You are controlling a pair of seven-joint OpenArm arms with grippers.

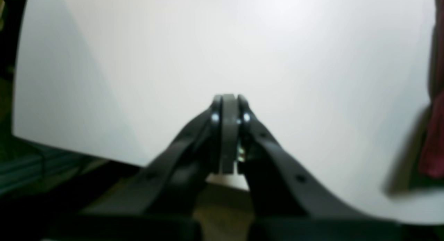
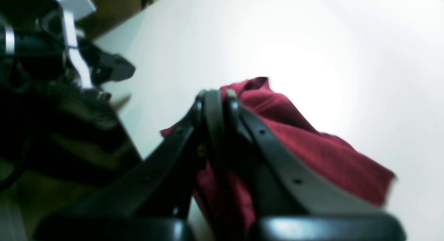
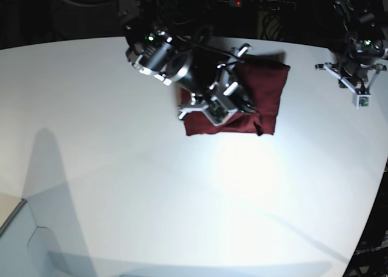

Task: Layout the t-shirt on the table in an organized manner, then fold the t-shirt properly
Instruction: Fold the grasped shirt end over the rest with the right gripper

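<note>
The dark maroon t-shirt (image 3: 260, 86) lies bunched into a rough rectangle at the back middle of the white table (image 3: 121, 168). My right arm (image 3: 182, 71) reaches over the shirt's left half. Seen from the right wrist, my right gripper (image 2: 216, 95) is shut, with maroon fabric (image 2: 312, 154) gathered around and under its fingers and lifted off the table. My left gripper (image 1: 229, 98) is shut on nothing and hovers over bare table near the edge. A strip of the shirt (image 1: 433, 147) shows at the right rim of the left wrist view.
My left arm (image 3: 359, 59) stands at the table's far right edge, apart from the shirt. The table's curved edge (image 3: 370, 186) runs down the right side. A pale box corner (image 3: 18, 228) sits at the lower left. Dark equipment and cables line the back.
</note>
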